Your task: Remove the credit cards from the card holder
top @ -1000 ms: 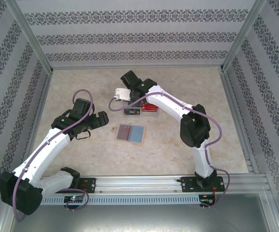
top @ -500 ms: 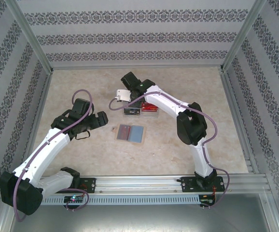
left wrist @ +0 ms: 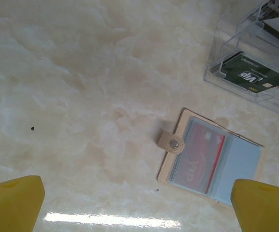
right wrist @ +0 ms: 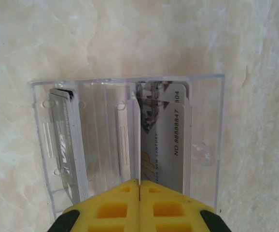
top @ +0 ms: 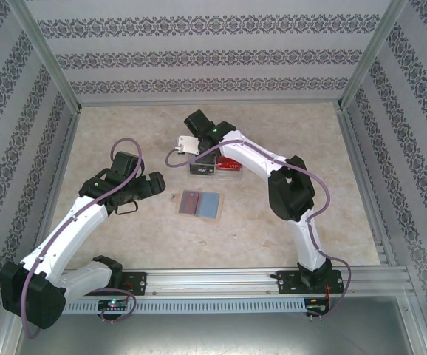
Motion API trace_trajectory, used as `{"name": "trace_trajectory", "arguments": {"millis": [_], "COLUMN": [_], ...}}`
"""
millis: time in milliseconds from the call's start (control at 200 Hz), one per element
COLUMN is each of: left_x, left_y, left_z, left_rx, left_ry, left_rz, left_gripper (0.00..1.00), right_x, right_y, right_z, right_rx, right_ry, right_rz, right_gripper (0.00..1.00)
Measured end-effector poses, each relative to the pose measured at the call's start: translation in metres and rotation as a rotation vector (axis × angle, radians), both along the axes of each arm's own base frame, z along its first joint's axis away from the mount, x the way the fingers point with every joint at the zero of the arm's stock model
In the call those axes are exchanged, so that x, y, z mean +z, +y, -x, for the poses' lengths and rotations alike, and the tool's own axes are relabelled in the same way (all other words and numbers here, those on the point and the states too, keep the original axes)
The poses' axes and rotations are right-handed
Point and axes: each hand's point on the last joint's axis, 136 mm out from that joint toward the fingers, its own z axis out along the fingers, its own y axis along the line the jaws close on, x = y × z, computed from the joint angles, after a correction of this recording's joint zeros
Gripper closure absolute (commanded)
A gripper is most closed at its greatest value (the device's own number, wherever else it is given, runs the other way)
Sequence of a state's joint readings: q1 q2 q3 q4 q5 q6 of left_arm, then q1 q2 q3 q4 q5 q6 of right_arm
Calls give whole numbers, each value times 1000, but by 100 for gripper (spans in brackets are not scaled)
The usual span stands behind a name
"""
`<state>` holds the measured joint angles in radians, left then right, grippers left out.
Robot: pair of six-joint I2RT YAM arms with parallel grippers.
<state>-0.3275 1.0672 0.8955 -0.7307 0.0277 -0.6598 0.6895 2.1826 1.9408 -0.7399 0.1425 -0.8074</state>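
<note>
The card holder [left wrist: 241,166] lies open on the table, tan outside, grey-blue pockets up, also central in the top view [top: 200,203]. A red credit card [left wrist: 202,159] sits in its left pocket; the right pocket looks empty. My left gripper [left wrist: 138,205] hovers wide open just left of the holder, touching nothing. My right gripper [right wrist: 139,186] is shut above the clear tray [right wrist: 130,79]. A thin pale card edge [right wrist: 139,145] runs out of the seam between its fingers down into the tray.
The tray [top: 217,168] stands behind the holder. It holds a silver VIP card [right wrist: 163,135], grey cards [right wrist: 67,140] at its left and a green card [left wrist: 253,77]. Patterned walls and metal rails enclose the marble table.
The right arm's elbow has drifted slightly left while its gripper stays over the tray. The left arm and the holder have not moved.
</note>
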Motion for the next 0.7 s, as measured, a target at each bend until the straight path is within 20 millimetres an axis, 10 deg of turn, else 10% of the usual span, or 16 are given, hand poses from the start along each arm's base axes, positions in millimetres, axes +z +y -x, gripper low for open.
{"name": "trace_trajectory", "arguments": {"millis": [255,699], "left_x": [0,-1], "left_y": [0,-2], "left_z": [0,1], "left_rx": [0,-5], "left_ry": [3,9], "left_rz": [4,14], "left_gripper": [0,0], "right_x": [7,16], "right_y": [2,-3], "right_z": [-8,-23], "right_rx": [-30,-96], "right_ry": [-31,-110], "right_rz": [-20,-11], "right_gripper": [66,65]}}
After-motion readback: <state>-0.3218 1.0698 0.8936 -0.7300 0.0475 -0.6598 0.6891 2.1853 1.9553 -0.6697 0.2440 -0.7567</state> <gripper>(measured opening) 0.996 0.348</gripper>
